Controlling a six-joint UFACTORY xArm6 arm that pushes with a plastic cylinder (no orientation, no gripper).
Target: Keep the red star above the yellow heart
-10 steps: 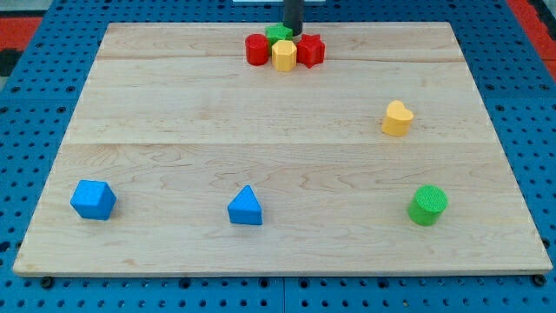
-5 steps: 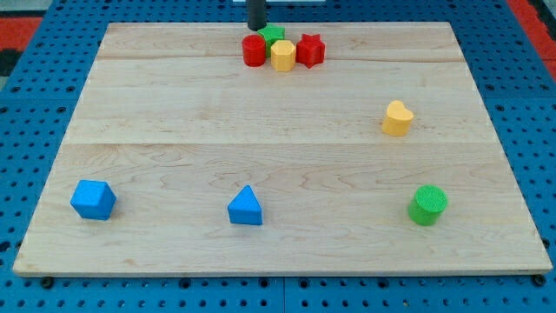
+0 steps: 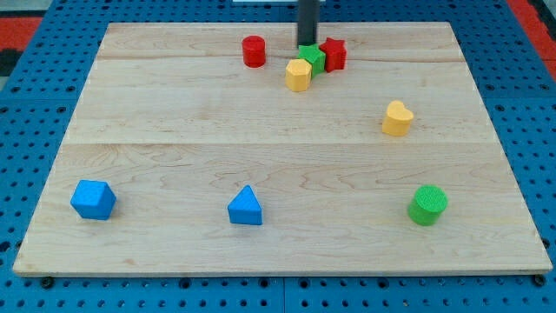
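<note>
The surface (image 3: 174, 113) is a pale wooden board of joined planks, lying on a blue pegboard base (image 3: 35, 130) dotted with holes; a strip of red shows at the view's top corners. No more of the room can be seen.

Eight blocks sit on the board. Two are red: a red cylinder (image 3: 254, 51) near the view's top, standing alone, and the red star (image 3: 332, 55) to its right. Two are green: a small green block (image 3: 311, 58), shape unclear, touching the red star's left side, and a green cylinder (image 3: 427, 205) at the view's lower right. Two are yellow: a yellow hexagonal block (image 3: 298, 75) just below and left of the small green block, and the yellow heart (image 3: 397, 118) at the view's right. Two are blue: a blue cube (image 3: 93, 199) at the lower left and a blue triangle (image 3: 245, 207) near the bottom middle.

The red star lies above and to the left of the yellow heart, well apart from it.

My tip (image 3: 307, 44) stands just above the small green block, beside the red star's left. The arm carries no claw, only the dark rod.
</note>
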